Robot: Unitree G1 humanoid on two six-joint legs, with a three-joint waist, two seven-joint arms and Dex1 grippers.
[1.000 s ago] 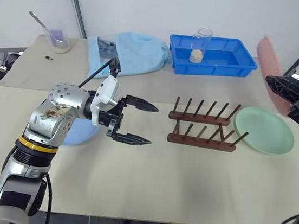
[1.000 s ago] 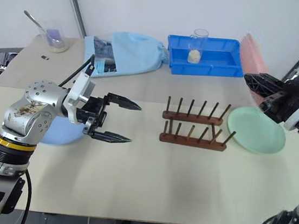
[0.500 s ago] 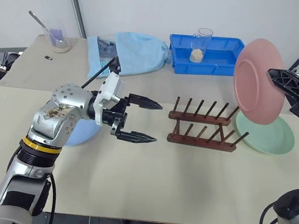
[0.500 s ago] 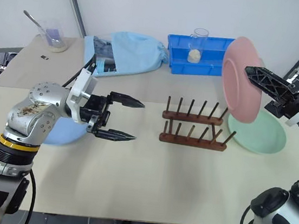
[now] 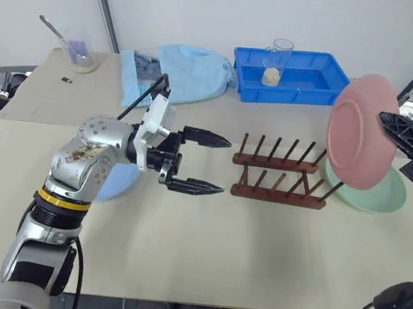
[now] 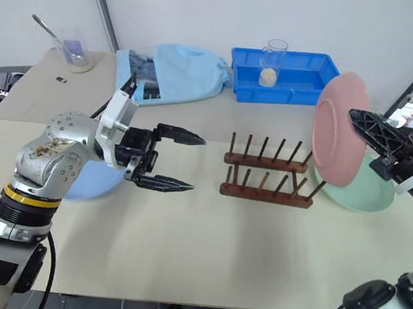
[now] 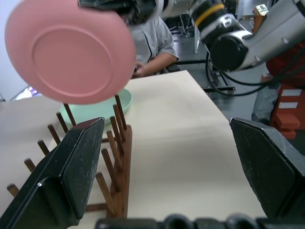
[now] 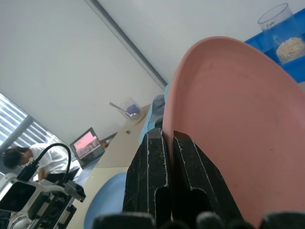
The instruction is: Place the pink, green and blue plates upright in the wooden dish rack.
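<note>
While held on edge by the right gripper (image 6: 358, 119), pinched at the rim between clenched fingers (image 8: 155, 181), pink plate (image 5: 362, 131) stood upright in the air, just above the right end of the wooden dish rack (image 5: 282, 180) and over the green plate (image 5: 385, 193). Not yet seated between any pegs. Rack slots all vacant: none of the three plates stowed.

Green plate lay flat on the table (image 5: 255, 251), touching or very nearly touching the right end of the rack, partly hidden behind the pink plate. Blue plate (image 6: 94, 183) lay flat at the left, well apart from the rack, mostly covered by the left arm.

Left gripper (image 5: 202, 161) hung level above the table between blue plate and rack, fingers spread wide, gripping nothing, pointed toward the rack.

Progress judged early: first plate lifted and turned upright, insertion pending. Remaining: lowering pink plate into a slot, then green and blue plates likewise.
</note>
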